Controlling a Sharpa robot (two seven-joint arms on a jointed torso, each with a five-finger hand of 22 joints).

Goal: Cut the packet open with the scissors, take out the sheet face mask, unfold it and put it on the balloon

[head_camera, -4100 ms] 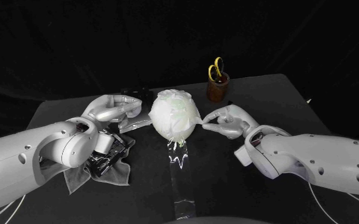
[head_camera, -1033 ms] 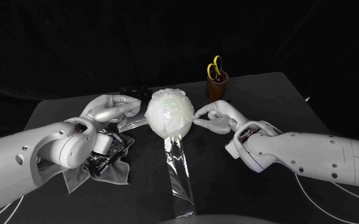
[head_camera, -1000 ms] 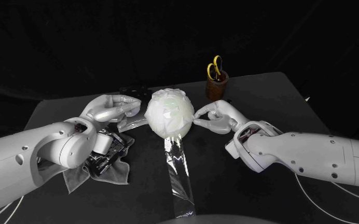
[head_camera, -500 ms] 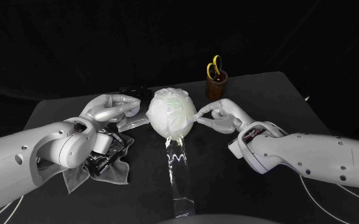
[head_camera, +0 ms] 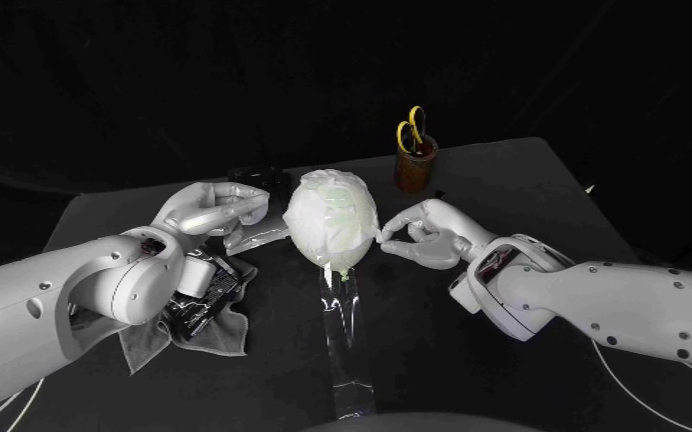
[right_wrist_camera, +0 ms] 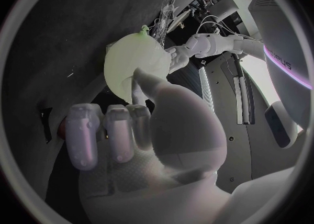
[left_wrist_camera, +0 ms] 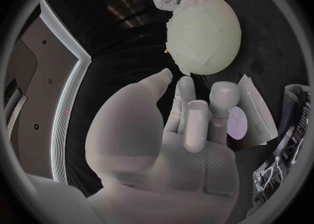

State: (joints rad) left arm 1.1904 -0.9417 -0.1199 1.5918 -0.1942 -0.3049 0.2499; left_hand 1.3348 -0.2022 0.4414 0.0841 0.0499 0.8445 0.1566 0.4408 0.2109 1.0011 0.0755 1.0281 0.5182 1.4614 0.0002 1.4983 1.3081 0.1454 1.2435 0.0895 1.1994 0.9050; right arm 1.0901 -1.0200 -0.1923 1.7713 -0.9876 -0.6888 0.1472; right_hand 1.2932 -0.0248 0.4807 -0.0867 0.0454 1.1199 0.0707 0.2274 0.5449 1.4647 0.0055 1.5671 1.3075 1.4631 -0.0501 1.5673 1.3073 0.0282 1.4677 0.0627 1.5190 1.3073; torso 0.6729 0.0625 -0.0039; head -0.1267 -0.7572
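Note:
A pale balloon (head_camera: 332,220) stands at the table's middle with the white sheet face mask (head_camera: 326,202) draped over it. My right hand (head_camera: 421,232) is at its right side, thumb and a finger pinching the mask's edge against it. On the balloon's left, my left hand (head_camera: 216,206) has its fingers stretched toward it and holds nothing. The left wrist view has the balloon (left_wrist_camera: 203,33) beyond my left hand (left_wrist_camera: 177,145), with the cut packet (left_wrist_camera: 254,113) beside it. From the right wrist, my right hand (right_wrist_camera: 137,140) reaches the balloon (right_wrist_camera: 134,64).
Yellow-handled scissors (head_camera: 413,135) stand in a brown holder (head_camera: 415,170) behind the balloon. A clear film strip (head_camera: 343,342) runs from the balloon toward the front edge. The opened packet (head_camera: 263,239) and a grey cloth (head_camera: 188,337) lie at the left.
My right arm has turned a little while its hand stays at the balloon's side. The film strip has shifted slightly. My left hand has hardly moved.

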